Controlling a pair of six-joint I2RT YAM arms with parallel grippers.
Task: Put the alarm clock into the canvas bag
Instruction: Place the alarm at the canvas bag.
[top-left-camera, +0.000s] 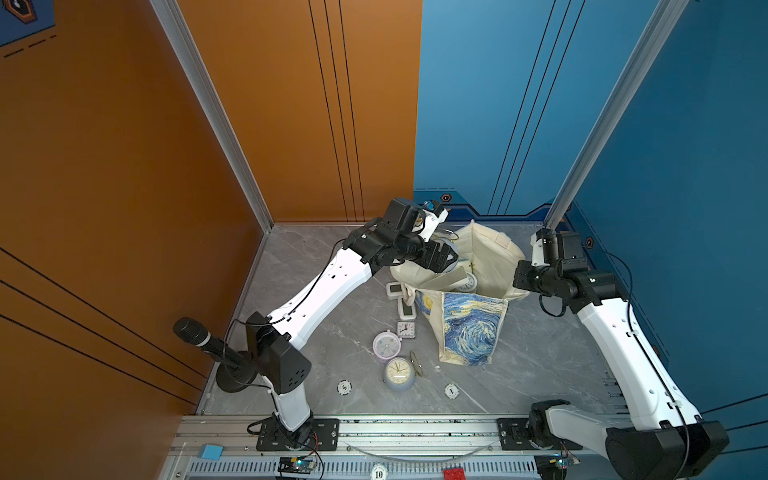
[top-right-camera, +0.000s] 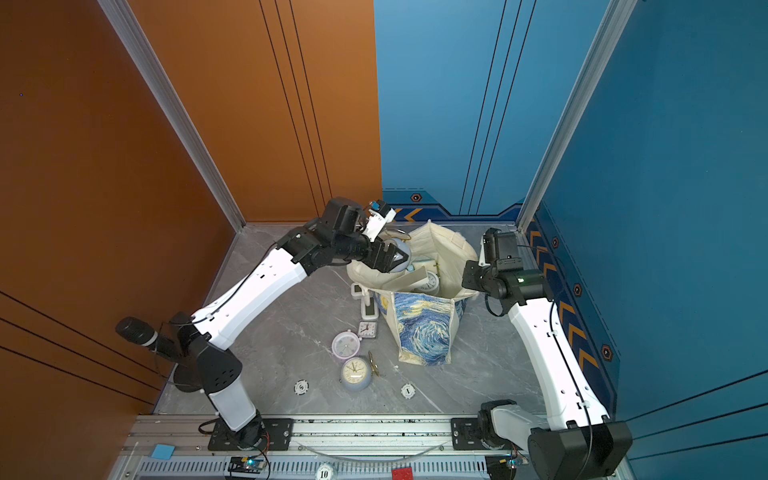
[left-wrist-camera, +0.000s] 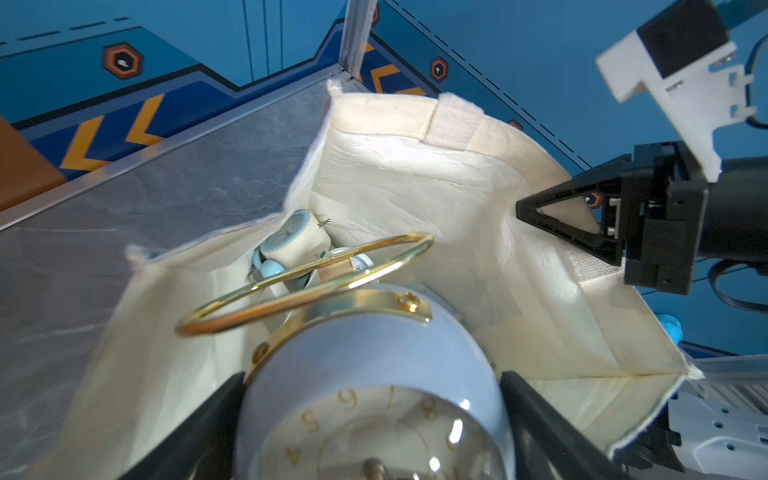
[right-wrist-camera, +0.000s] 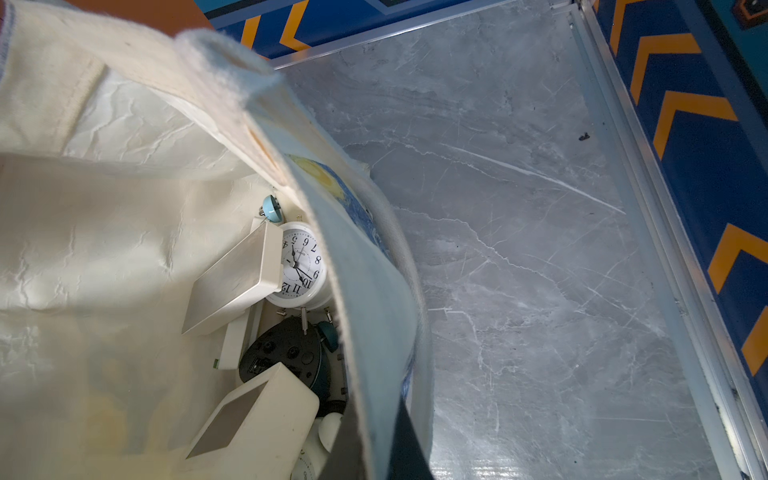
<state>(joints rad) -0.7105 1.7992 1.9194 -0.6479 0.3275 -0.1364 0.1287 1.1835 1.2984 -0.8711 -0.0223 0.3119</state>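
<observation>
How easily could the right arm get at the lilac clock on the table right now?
Probably not easily. The right gripper is shut on the rim of the canvas bag, and the bag stands between it and the lilac clock. It must let go first. The left gripper holds a blue-grey clock.

You've got a grey marble-look bench, walled on its left, far and right edges; the canvas bag stands upright mid-bench toward the far edge, mouth open; left of it a loose row runs toward the near edge: white rectangular clock, second white rectangular clock just beside the bag, small square clock, lilac round clock, pale blue round clock with a gold ring at its right; left chip and right chip lie near the near edge, well apart; microphone stand in the near left corner.
</observation>
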